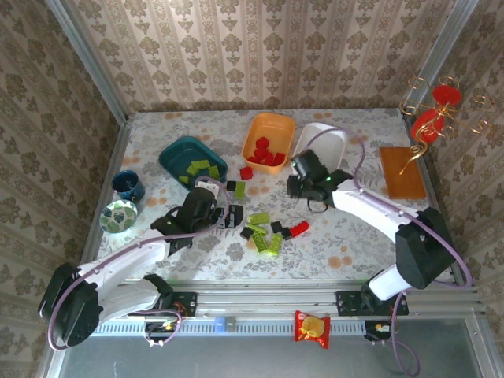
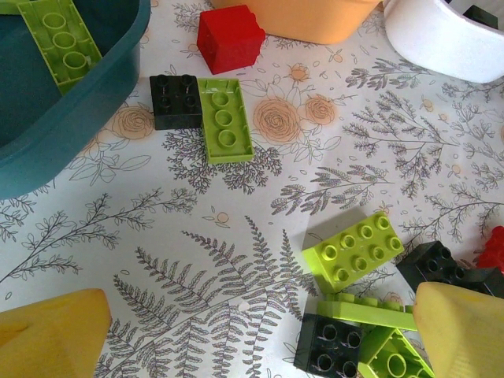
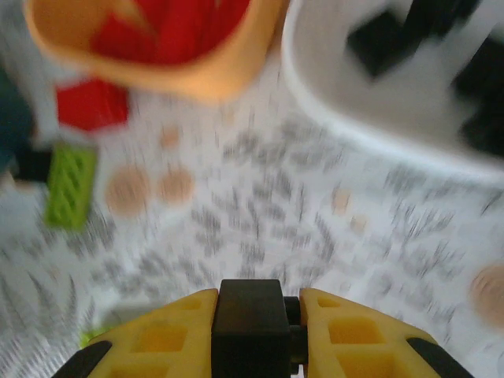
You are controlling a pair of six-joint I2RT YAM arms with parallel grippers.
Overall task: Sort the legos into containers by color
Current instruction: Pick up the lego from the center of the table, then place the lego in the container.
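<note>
A black lego [image 3: 250, 335] is sitting clamped between the yellow fingers [image 3: 157, 339] of the right gripper [image 3: 252, 303], which is hanging over the table [image 1: 354, 236] on the near side of the white tub [image 1: 335, 138] and the orange tub [image 1: 253, 134]. Through the blur of the right wrist view, dark bricks are showing inside the white tub, and red bricks [image 1: 266, 152] are lying inside the orange one. A loose red brick [image 2: 230, 38] is resting just beside the orange tub. A black brick [image 2: 175, 100] and a lime green brick [image 2: 225, 120] are lying side by side, touching, near the dark teal tub [image 2: 47, 150], which is holding lime green pieces [image 2: 59, 39]. Nearer the arms, a mixed cluster of lime green, black and red legos [image 1: 268, 228] is lying on the table. The left gripper [image 2: 252, 339] is hanging above that cluster's edge, its jaws standing wide apart and gripping nothing.
</note>
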